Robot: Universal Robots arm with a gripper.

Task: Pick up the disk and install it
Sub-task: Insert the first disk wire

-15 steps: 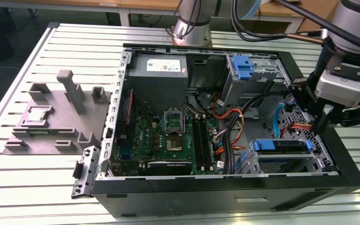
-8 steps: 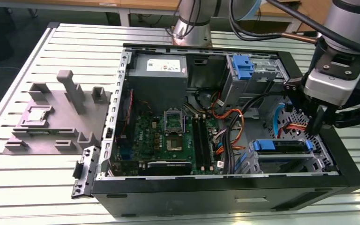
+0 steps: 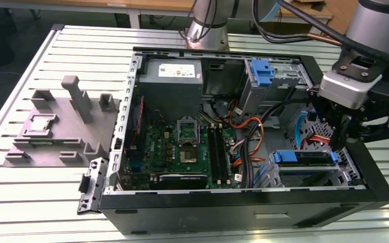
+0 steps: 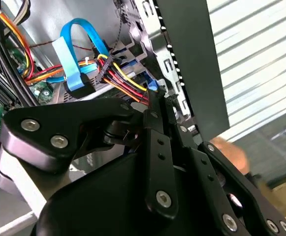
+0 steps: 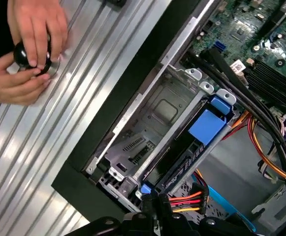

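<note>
The disk (image 5: 189,147) sits in the case's drive bay (image 5: 152,113); the tool (image 3: 346,134) hangs beside it, its jaws nearly closed.

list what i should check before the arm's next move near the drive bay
1. Flat disk in a blue plastic carrier lies in the grey metal drive cage: ok.
2. Disk pushed fully home: cannot tell.
3. Black gripper hangs over the cage, at the exterior view's right: ok.
4. Red, yellow and black wire bundle kept away from the gripper: not ok, it runs right beside it.
5. Person's hands away from the case: not ok, they hold a black knob on the slatted table beside it.
</note>
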